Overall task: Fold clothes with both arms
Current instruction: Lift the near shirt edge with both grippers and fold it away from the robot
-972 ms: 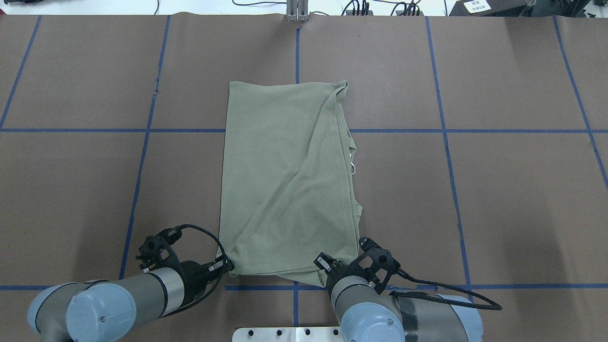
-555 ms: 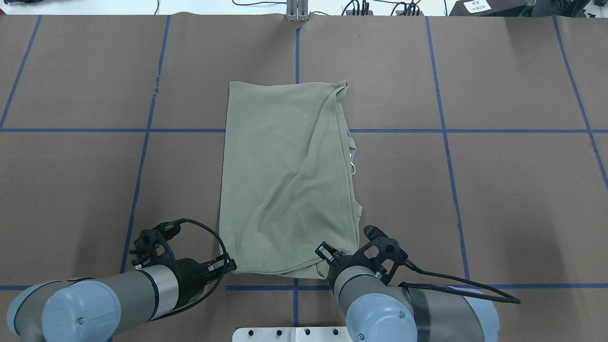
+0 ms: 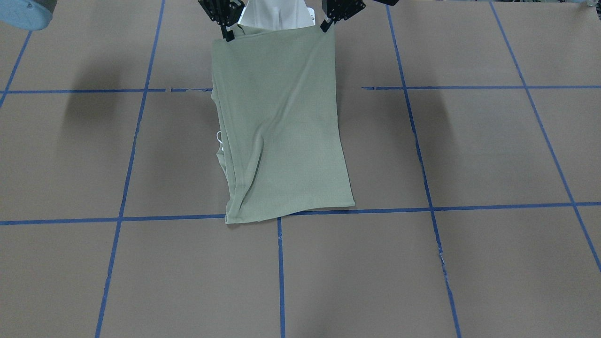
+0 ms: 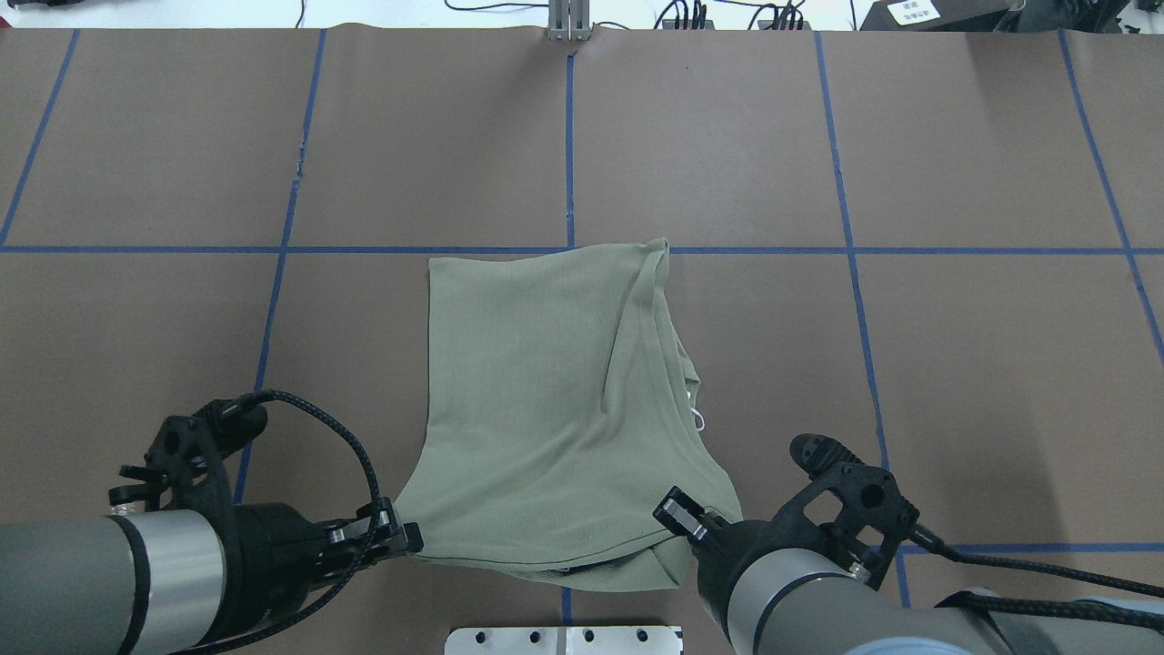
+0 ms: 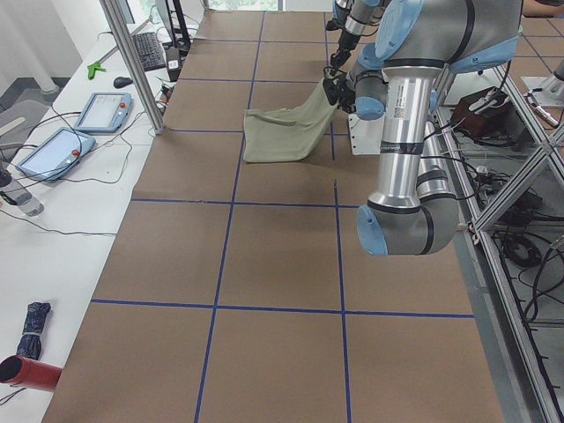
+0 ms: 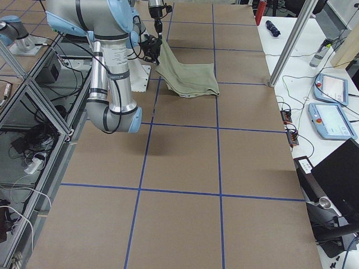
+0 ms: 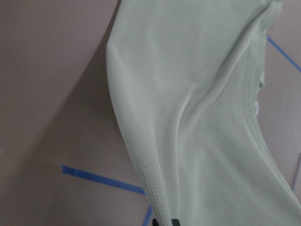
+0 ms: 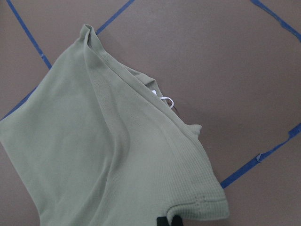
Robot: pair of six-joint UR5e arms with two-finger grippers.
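Shirt (image 4: 555, 400) | long axis away from robot, near edge raised | left gripper (image 4: 411, 537), right gripper (image 4: 684, 520) pinching its corners

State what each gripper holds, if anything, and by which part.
Both hold the green shirt: the left gripper pinches its near left corner, the right gripper its near right corner.

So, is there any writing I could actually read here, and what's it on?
No text reads clearly.
The white label on the dark box, overhead view's far right: too small to read.
The sticker on the left arm: print blurred.
The shirt: no writing visible.
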